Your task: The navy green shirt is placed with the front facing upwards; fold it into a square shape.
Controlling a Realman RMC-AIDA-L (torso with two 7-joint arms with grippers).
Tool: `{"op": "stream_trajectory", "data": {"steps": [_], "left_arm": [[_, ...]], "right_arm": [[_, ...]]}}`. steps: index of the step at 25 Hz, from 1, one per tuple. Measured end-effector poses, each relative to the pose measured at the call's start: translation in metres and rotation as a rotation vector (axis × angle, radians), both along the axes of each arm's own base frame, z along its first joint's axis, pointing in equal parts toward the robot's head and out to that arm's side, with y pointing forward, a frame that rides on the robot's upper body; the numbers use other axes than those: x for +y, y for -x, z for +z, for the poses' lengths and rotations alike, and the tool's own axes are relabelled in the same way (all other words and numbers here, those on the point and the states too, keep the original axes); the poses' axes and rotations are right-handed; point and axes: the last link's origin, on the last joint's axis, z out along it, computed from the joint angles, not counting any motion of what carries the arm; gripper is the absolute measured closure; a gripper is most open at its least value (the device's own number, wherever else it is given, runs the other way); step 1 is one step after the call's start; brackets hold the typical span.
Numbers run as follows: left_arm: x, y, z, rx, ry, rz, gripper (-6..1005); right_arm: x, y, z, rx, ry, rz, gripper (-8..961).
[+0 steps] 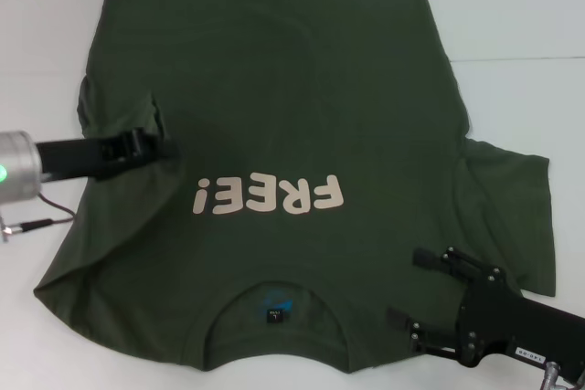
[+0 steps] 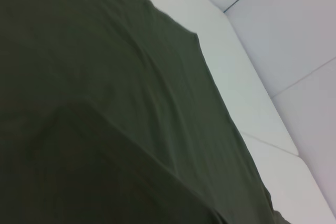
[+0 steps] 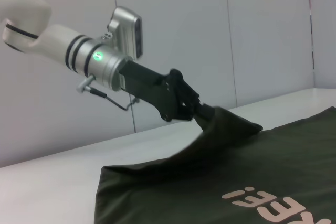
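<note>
The navy green shirt lies front up on the white table, collar and dark label at the near edge, with the cream "FREE!" lettering in the middle. My left gripper is shut on the shirt's left sleeve and holds it lifted and drawn inward over the body. The right wrist view shows that gripper pinching a raised peak of cloth. My right gripper is open, low over the shirt's right shoulder near the collar. The left wrist view shows shirt fabric, the white table and the wall.
The right sleeve lies spread flat towards the table's right side. A thin cable hangs from the left arm beside the shirt's left edge. White table surface surrounds the shirt, with a wall behind.
</note>
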Motion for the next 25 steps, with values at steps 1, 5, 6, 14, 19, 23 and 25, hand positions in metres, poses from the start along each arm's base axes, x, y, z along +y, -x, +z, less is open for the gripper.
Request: {"op": "stream_trajectory", "data": {"steps": [1,5,6,14,19,23,25], "left_arm": [[0.000,0.001,-0.005,-0.001,0.003,0.006,978],[-0.001,0.005,-0.020,0.001,-0.001,0.037,976],[-0.002,0.005,-0.021,0.001,-0.002,0.040,976],[-0.007,0.004,-0.035,-0.041,-0.003,0.024,973],[-0.012,0.001,-0.028,-0.109,-0.058,-0.037,818],[-0.016,0.004,-0.023,-0.115,-0.067,-0.060,550],[-0.016,0.006,-0.023,-0.106,-0.071,-0.057,450]], "right_arm": [[0.000,0.000,0.000,0.000,0.000,0.000,27],[0.000,0.000,0.000,0.000,0.000,0.000,27],[0.000,0.000,0.000,0.000,0.000,-0.001,27],[0.000,0.000,0.000,0.000,0.000,0.000,27],[0.000,0.000,0.000,0.000,0.000,0.000,27],[0.000,0.000,0.000,0.001,0.000,0.001,27],[0.000,0.000,0.000,0.002,0.001,0.001,27]]}}
